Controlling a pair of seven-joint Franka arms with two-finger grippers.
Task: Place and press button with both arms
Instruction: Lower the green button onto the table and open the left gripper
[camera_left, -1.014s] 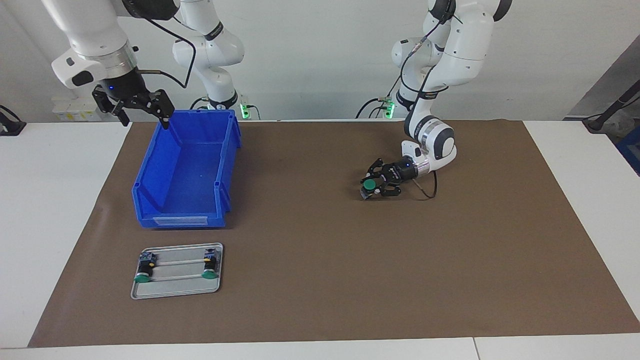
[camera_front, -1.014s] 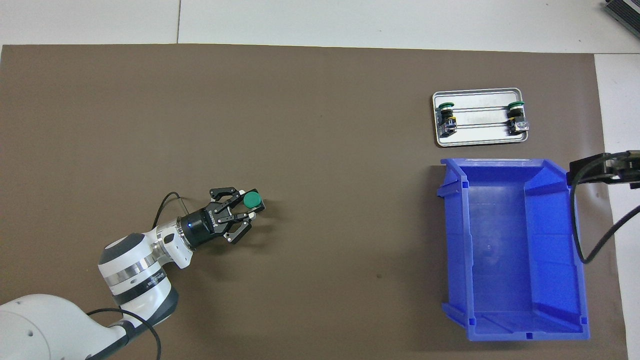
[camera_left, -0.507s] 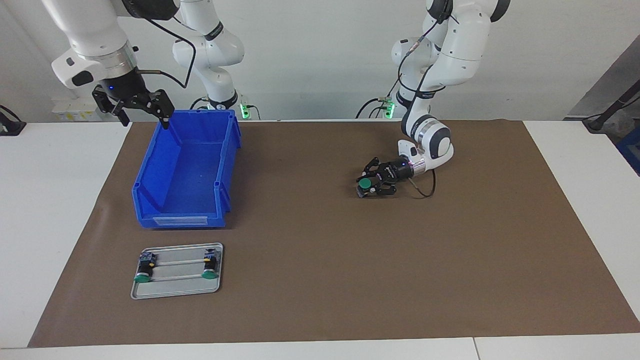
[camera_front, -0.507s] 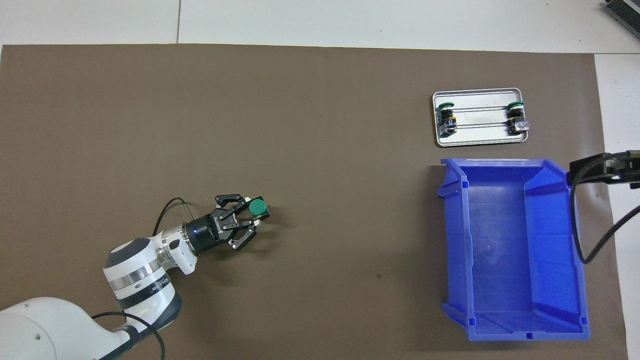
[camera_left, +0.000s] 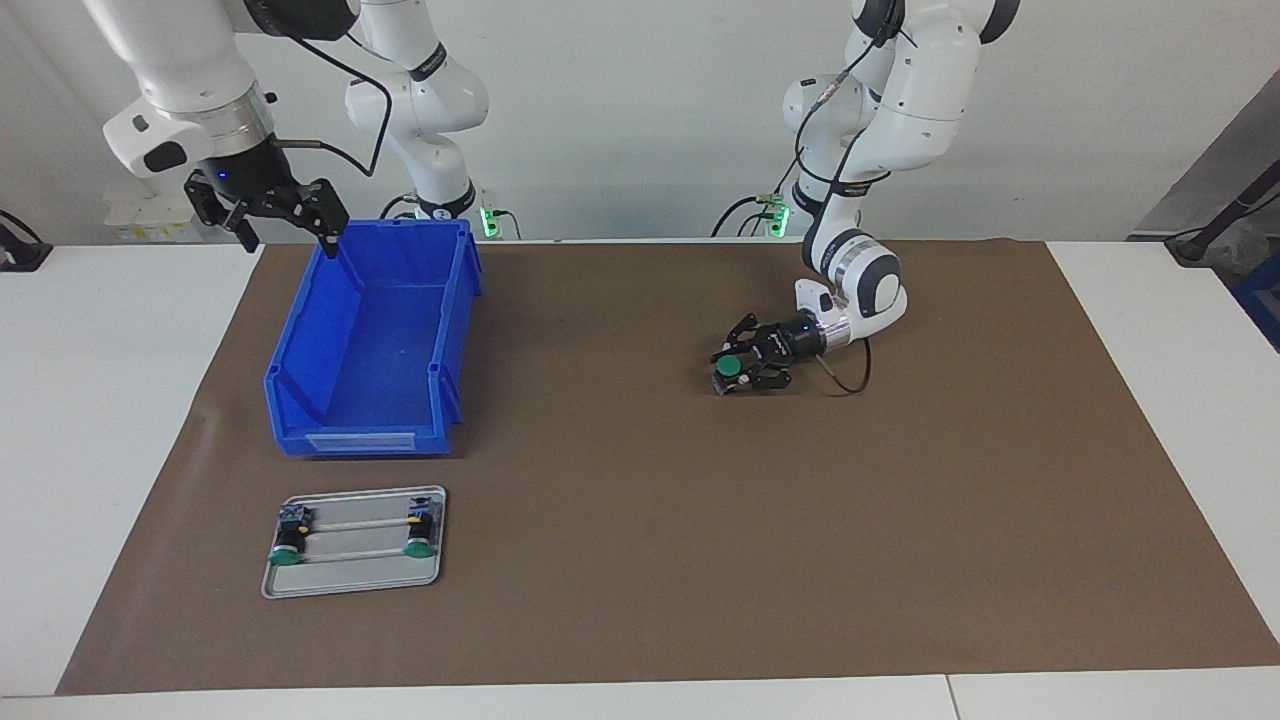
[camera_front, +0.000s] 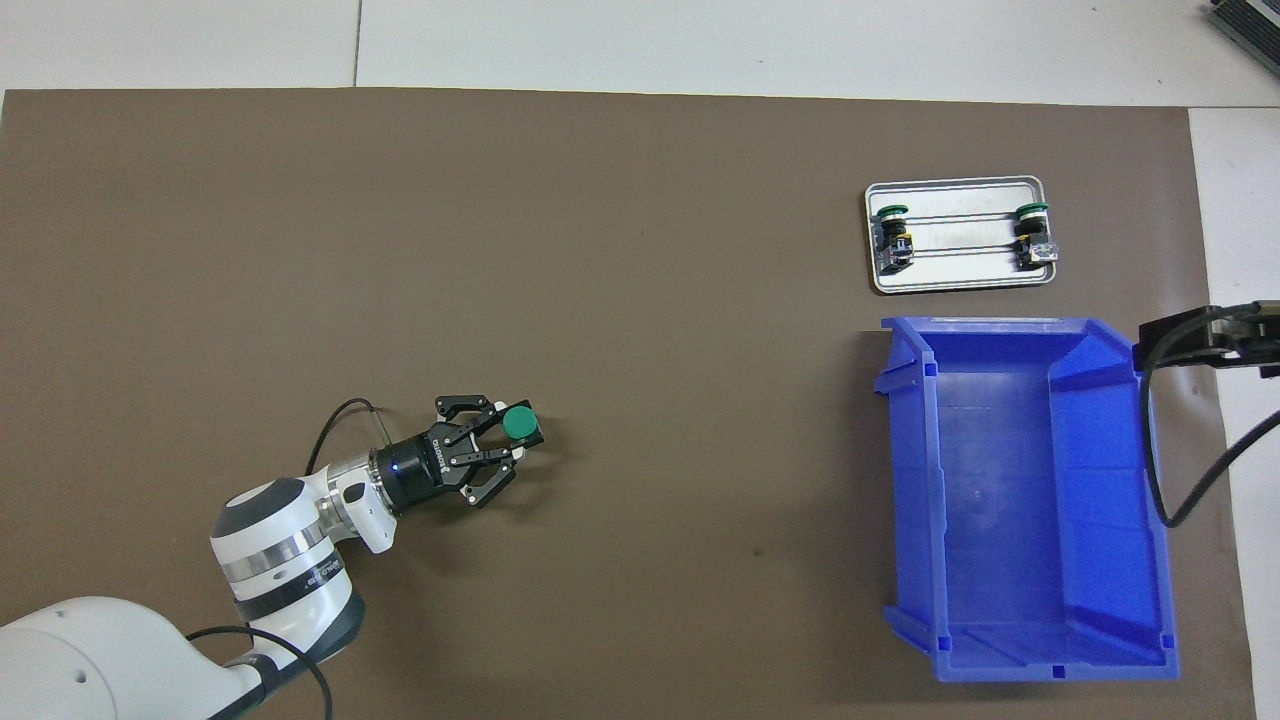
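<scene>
**Green button clamped low over the mat, second arm idle by the bin**

Brown paper covers most of the white table, and from across it the two white arms stand against a pale wall. Toward the left arm's end of the table, the left gripper reaches in almost level with the mat, its fingers closed on the button — green cap up, dark base at or just above the paper; whether it touches I cannot say. Toward the right arm's end, the right gripper hangs with its fingers spread wide and nothing between them, by the corner of the blue bin on the tray's side; that arm waits. A small metal tray lies on the mat farther from the robots than the bin, just apart from it, with two more buttons lying on their sides at its two ends.

Looking down from the robots' end, the left gripper comes in slantwise from the bottom corner and grips the button by its body, the round cap fully in sight. The bin shows a bare blue floor. Only a black edge of the right gripper shows beside the bin's rim — its cable loops down along the wall. The tray holds the two spare buttons, caps pointing away from the robots.
</scene>
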